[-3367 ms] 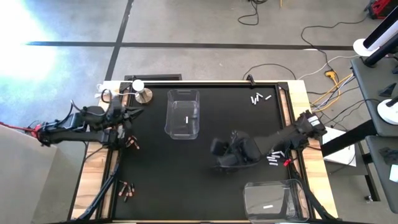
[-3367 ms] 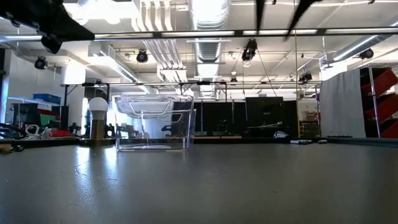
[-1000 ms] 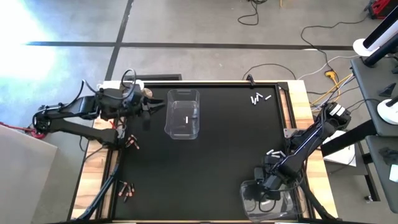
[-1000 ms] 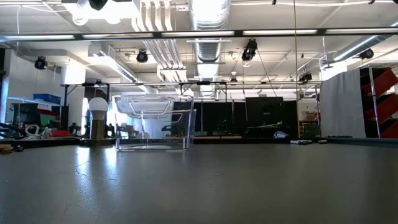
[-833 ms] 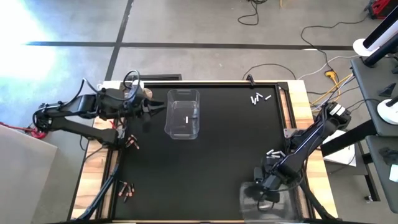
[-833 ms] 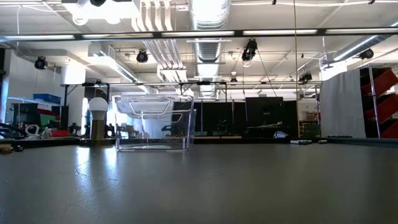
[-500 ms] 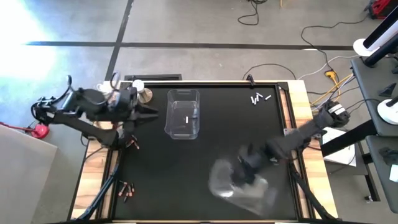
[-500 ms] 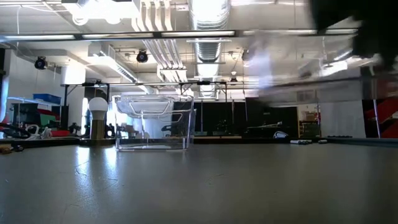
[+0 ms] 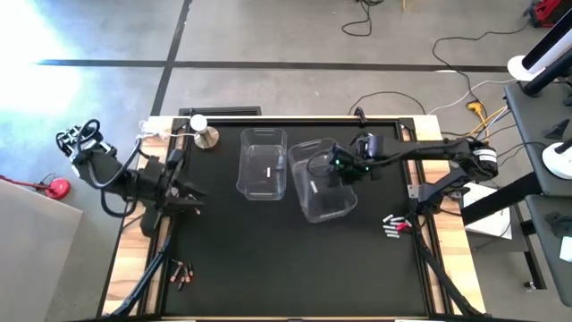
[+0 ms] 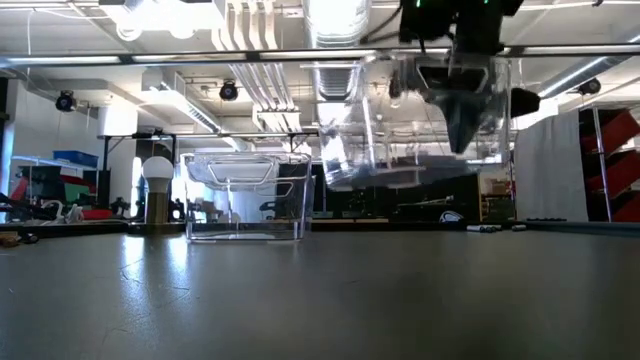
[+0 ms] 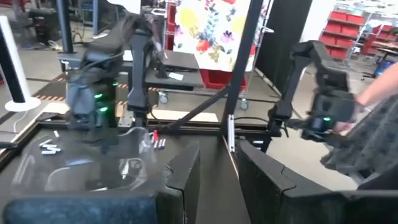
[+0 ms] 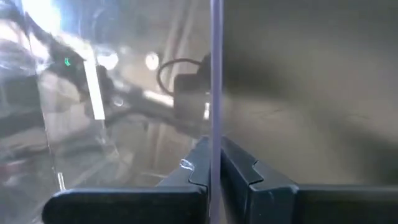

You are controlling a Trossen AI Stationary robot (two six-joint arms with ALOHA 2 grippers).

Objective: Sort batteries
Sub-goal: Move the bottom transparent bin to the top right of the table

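The counter [image 9: 295, 259] has a matt black top with pale wooden edges. Both bins, the resting one [image 9: 263, 164] and the lifted one [image 9: 320, 183], are clear glossy plastic. The fingers [image 12: 242, 169] look matt dark plastic.

Lifted clear bin [image 9: 320, 182] crowds standing bin [image 9: 264, 165] mid-table; near half of black mat [image 9: 268, 259] open.

High view: evenly lit, black table top [image 9: 268, 250] matte, strong white glare patch on floor [image 9: 36, 45] at upper left. Low view: bright ceiling strip lights [image 10: 330, 20], soft sheen on table surface, lifted clear bin [image 10: 410, 130] slightly smeared — reflections muddle its edges. Left wrist view: motion blur in places, near bin [image 11: 93, 168] out of focus. Right wrist view: dim, hazy, glare streaks through clear plastic wall [image 12: 214, 93]; beyond it probably table, unclear.
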